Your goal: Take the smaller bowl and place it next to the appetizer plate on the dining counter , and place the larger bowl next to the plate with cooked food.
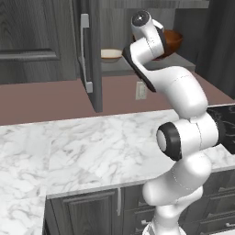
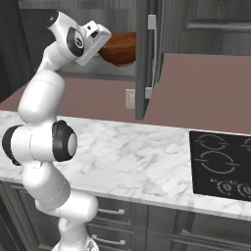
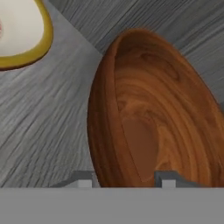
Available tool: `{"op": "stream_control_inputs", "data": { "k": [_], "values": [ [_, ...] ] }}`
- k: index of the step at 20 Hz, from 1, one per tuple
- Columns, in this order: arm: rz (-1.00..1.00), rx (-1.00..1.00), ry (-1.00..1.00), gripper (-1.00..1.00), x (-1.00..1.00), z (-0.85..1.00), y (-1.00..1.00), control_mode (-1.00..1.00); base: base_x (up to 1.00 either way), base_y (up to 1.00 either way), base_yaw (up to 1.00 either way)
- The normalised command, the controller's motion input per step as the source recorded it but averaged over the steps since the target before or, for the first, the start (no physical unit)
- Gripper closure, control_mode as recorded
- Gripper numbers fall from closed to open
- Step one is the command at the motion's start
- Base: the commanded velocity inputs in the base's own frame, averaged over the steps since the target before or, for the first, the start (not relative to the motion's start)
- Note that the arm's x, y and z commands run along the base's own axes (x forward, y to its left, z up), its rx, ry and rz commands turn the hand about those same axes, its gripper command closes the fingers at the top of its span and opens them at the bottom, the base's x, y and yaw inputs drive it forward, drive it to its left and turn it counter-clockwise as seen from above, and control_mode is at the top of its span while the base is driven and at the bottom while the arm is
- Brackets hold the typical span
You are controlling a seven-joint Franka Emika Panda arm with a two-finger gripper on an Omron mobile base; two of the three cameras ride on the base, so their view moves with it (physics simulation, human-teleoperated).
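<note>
The end effector (image 3: 122, 178) is raised into an open wall cabinet, its two fingertips (image 3: 83, 180) straddling the near rim of the larger bowl (image 3: 148, 113), one on the outer wall and one inside. Whether the jaws have actually clamped on that rim cannot be told; they stand partway apart with the rim between them. The larger bowl, a deep reddish-brown vessel, sits on the cabinet shelf (image 3: 48, 131), and both base views show it on the shelf just beyond the robot's wrist. The smaller bowl (image 1: 111, 55), cream with a tan rim, rests on the same shelf beside the larger one, apart from it and untouched. Below the cabinet runs a marble wall counter (image 1: 82, 147) carrying a black cooktop (image 2: 220, 166), and the cabinet door (image 1: 89, 55) hangs open to the left of the arm.

Judged from this arrangement, the task is at an early stage: neither bowl has left the shelf. The step in hand appears to be the grasp on the larger bowl. Remaining are lifting it out, carrying it to the plate with cooked food, then fetching the smaller bowl for the appetizer plate.
</note>
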Motion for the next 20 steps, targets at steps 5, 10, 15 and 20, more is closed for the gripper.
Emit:
{"op": "stream_control_inputs", "data": {
  "k": [5, 10, 15, 20],
  "values": [
    [0.03, 0.0, 0.01, 1.0, -0.13, -0.16, 0.0, -1.0, 0.0, 0.0, 0.0],
    [0.06, 0.0, 0.0, 1.0, -0.35, -0.02, 0.0, -1.0, 0.0, 0.0, 0.0],
    [0.11, 0.04, 0.0, 1.0, -0.9, 0.0, 0.13, -1.0, 0.0, 0.0, 0.0],
    [0.09, 0.08, 0.0, 1.0, -1.0, 0.0, 0.27, -1.0, 0.0, 0.0, 0.0]
  ]
}}
